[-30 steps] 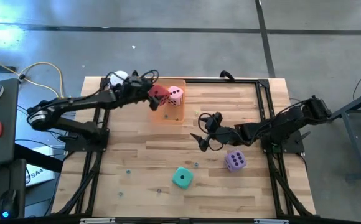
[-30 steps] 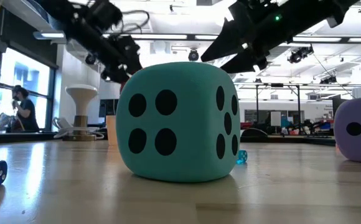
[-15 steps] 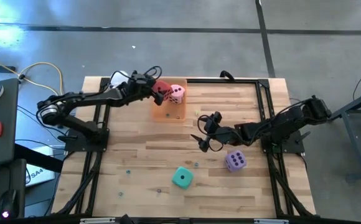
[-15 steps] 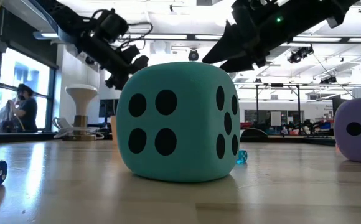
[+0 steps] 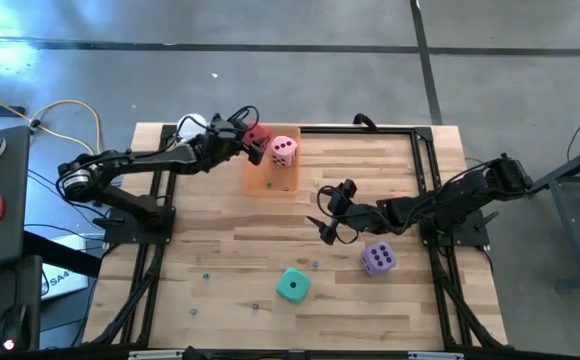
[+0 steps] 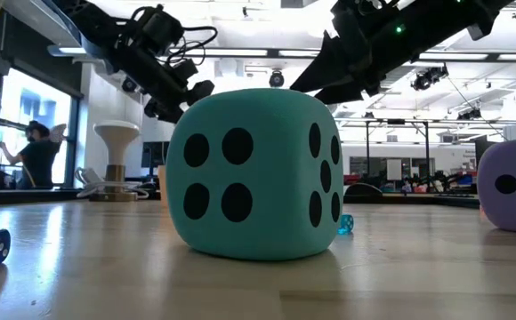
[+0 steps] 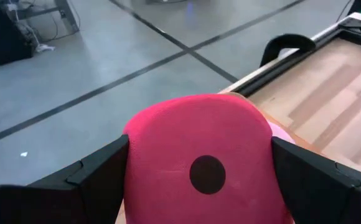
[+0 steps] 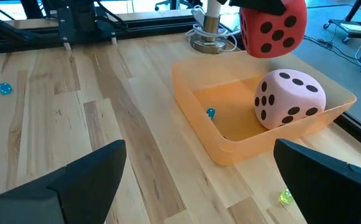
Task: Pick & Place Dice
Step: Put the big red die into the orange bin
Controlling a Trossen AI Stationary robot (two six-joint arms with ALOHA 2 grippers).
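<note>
Left jaws [image 5: 248,141] clamp the red die [image 7: 205,168] above the orange tray [image 8: 230,146] at 12 o'clock; right jaws [image 5: 322,213] gape wide, empty, mid-tabletop [image 5: 220,250]. Nearest, the teal die [image 5: 292,286] at 6, then the purple die [image 5: 377,259] at 4. Farthest, the pink die [image 5: 283,151] sits in the tray.

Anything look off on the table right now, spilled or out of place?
Small dice lie scattered on the wood near the teal die, and one sits in the orange tray beside the pink die. Nothing looks damaged.
</note>
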